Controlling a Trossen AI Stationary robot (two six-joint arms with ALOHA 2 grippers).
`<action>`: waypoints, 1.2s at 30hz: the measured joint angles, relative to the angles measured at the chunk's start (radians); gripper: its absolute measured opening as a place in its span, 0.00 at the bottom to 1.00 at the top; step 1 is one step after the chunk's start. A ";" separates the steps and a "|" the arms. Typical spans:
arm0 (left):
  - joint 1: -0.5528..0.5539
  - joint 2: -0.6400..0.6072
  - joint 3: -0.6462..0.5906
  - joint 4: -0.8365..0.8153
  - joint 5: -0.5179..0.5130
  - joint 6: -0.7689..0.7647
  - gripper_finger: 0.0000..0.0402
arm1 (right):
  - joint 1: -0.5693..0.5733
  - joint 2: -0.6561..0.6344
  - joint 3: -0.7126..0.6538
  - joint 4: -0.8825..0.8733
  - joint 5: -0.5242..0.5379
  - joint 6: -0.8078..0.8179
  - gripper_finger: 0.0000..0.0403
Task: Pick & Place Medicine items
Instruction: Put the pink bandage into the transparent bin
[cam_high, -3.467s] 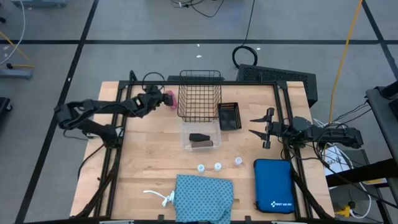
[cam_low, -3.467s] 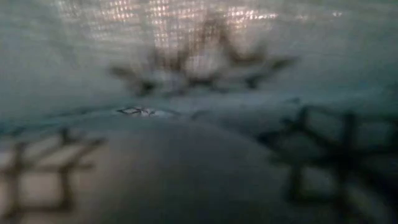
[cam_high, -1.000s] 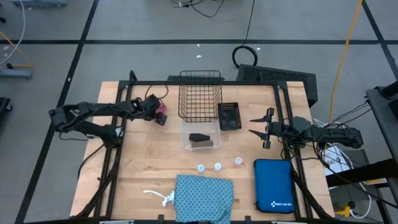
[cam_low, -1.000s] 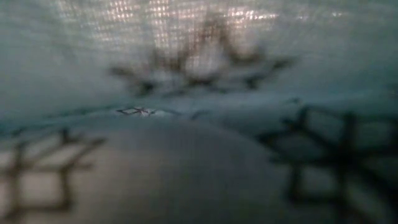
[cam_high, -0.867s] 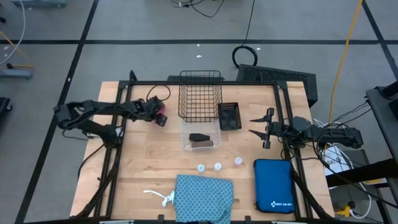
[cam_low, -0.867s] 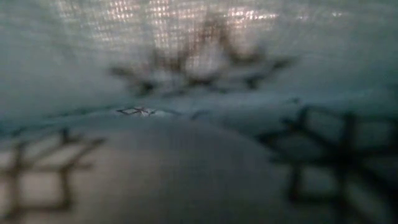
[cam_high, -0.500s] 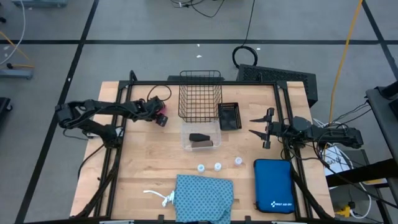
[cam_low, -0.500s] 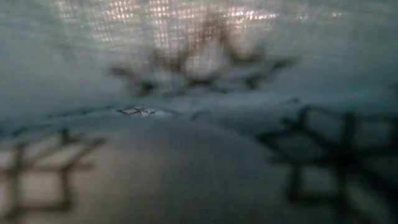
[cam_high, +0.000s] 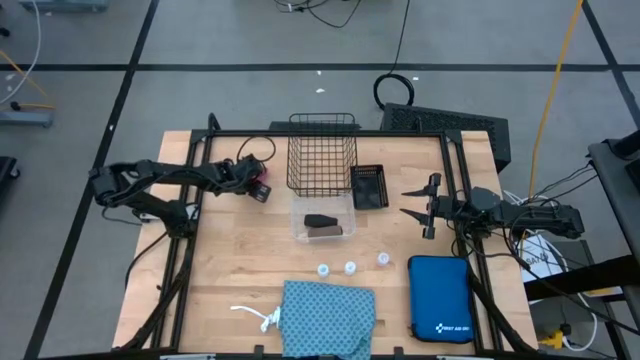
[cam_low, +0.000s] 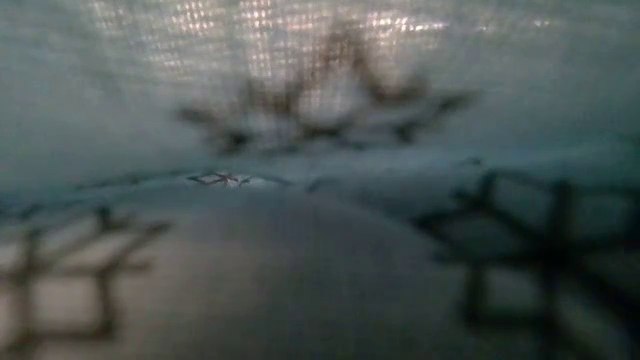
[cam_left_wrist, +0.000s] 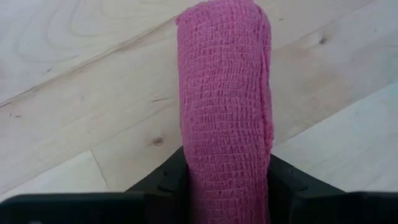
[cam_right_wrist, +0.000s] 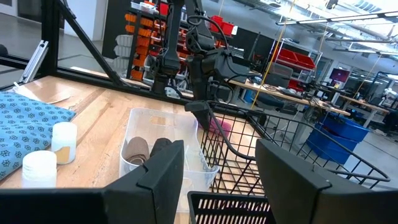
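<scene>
left claw (cam_high: 262, 190) grips pink roll (cam_high: 260, 181) beside wire basket (cam_high: 321, 152).

Two dark, near-black jointed arms are showing slim tubular links and bulkier joint housings. Left gripper (cam_high: 258, 186) is showing matte black plastic fingers (cam_left_wrist: 163, 183) with angular edges. Right gripper (cam_high: 417, 204) is showing two pointed black prongs; black cables are trailing behind its arm at 3 o'clock.

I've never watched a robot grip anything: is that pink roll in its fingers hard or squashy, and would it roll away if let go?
The pink roll looks like woven gauze, so probably soft, light and not slippery. The left gripper holds it between its fingers above the table. Being a cylinder, it might roll if dropped on its side.
</scene>
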 joint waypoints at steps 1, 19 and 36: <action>0.000 -0.016 -0.002 -0.005 0.003 0.000 0.32 | 0.000 0.000 0.000 0.000 0.000 0.000 0.48; -0.177 -0.444 -0.001 0.051 0.106 0.015 0.31 | 0.000 0.000 0.000 0.000 0.000 0.000 0.47; -0.431 -0.439 0.001 0.455 0.232 0.163 0.32 | 0.000 0.000 0.000 0.000 0.000 0.000 0.48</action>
